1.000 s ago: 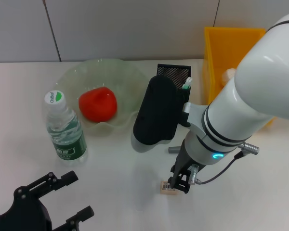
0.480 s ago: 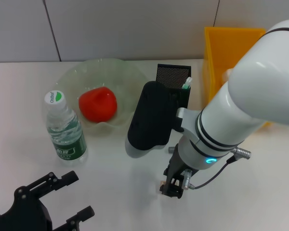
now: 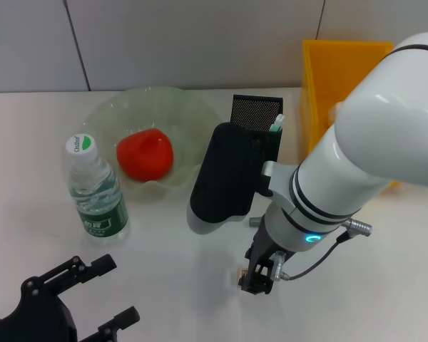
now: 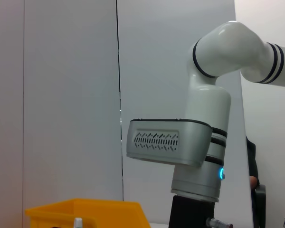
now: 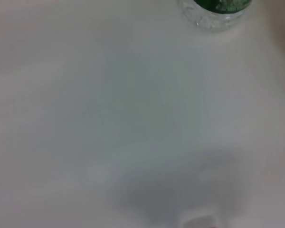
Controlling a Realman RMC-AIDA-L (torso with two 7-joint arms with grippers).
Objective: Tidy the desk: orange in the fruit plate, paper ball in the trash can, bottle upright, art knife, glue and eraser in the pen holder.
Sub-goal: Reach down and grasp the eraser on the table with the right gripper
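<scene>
In the head view, the orange (image 3: 145,154) is sitting in the fruit plate (image 3: 192,114) and the bottle (image 3: 94,189) is standing up on the table (image 3: 28,157), so those jobs look done. Something with a green and white tip is poking out of the pen holder (image 3: 255,114). The right gripper (image 3: 258,279) is reaching down over the small eraser (image 3: 242,273); I cannot tell if its fingers are gripping it. The left gripper (image 3: 85,296) is waiting near the front with fingers spread apart. In the left wrist view, the yellow trash can (image 4: 88,212) is showing, but not what is in it. In the right wrist view, only table and the bottle's bottom are showing.
</scene>
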